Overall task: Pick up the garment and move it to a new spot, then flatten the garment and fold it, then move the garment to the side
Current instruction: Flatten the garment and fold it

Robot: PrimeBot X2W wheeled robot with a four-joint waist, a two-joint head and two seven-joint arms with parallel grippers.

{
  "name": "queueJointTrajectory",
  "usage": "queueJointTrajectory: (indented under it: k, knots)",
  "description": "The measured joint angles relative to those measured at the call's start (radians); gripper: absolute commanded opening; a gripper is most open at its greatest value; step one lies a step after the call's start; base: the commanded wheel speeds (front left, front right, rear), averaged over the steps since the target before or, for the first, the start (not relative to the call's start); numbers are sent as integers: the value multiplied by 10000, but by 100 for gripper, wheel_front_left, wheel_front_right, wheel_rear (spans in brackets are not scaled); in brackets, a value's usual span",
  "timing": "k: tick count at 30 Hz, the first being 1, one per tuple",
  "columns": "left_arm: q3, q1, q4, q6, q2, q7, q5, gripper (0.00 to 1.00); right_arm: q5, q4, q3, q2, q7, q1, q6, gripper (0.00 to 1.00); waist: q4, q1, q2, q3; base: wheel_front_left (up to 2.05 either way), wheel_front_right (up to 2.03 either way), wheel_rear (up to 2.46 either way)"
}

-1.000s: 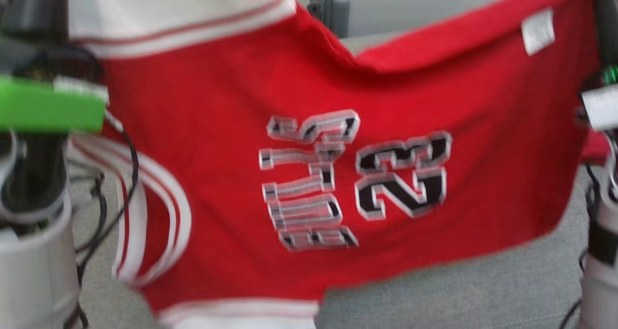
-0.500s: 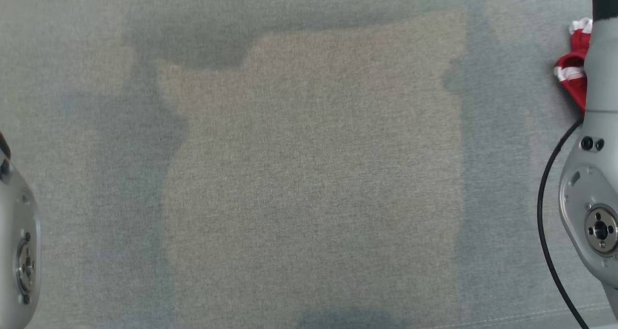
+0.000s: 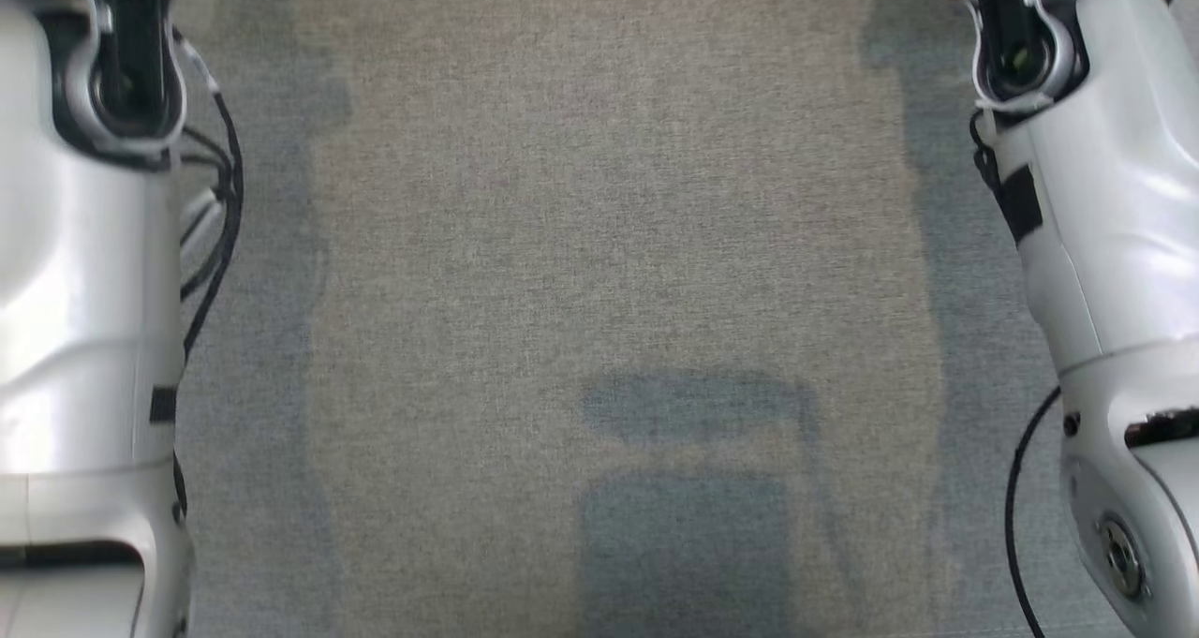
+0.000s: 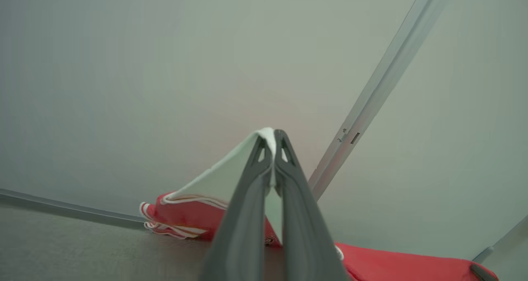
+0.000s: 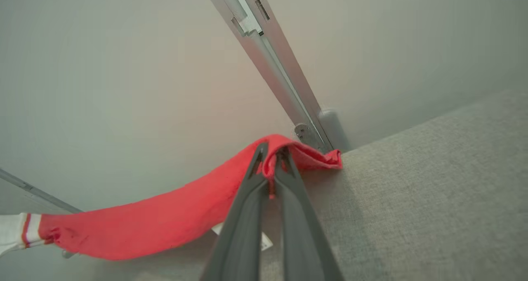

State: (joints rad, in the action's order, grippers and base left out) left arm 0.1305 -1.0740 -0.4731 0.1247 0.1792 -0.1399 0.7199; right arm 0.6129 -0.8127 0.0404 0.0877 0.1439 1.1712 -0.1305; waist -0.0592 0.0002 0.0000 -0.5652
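Observation:
The garment is a red jersey with white striped trim. In the left wrist view my left gripper (image 4: 272, 138) is shut on a white corner of the garment (image 4: 194, 215), whose red body hangs below and trails right. In the right wrist view my right gripper (image 5: 272, 151) is shut on the red edge of the garment (image 5: 165, 219), which sags away to the left above the grey table (image 5: 433, 190). The head view has my two pale forearms at its left (image 3: 84, 291) and right (image 3: 1105, 244) edges.
A grey fabric table top (image 3: 609, 244) lies between my arms, with shadows across it. Behind the table stands a pale wall with a slanted metal post (image 5: 272, 62), which also shows in the left wrist view (image 4: 379, 91).
The head camera has tilted down: a second ago the red jersey hung spread across its view, now it looks at the table and both forearms. Both grips have stayed shut.

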Motion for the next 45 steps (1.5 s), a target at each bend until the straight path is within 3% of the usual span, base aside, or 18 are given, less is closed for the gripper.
queueJointTrajectory:
  k: [7,17,30,45]
  knots:
    - [-48,2073,2174,27,537,-341,976,0,1473,1478,1147,943,104,-1454,0,0,-145,-1,0,-68,0,0,0]
    - [-468,5052,4617,-123,470,-479,1781,0,3041,3685,1812,1574,685,-3656,0,0,-122,-3,0,610,0,0,0]
    - [-144,8910,6410,-192,192,-639,2119,0,3800,5762,1766,1655,1095,-7514,0,0,-146,-3,0,2515,0,0,0]
    - [330,13079,7983,-531,606,-203,2105,0,3570,7444,945,1290,748,-11848,0,0,-107,-3,0,4868,0,0,0]
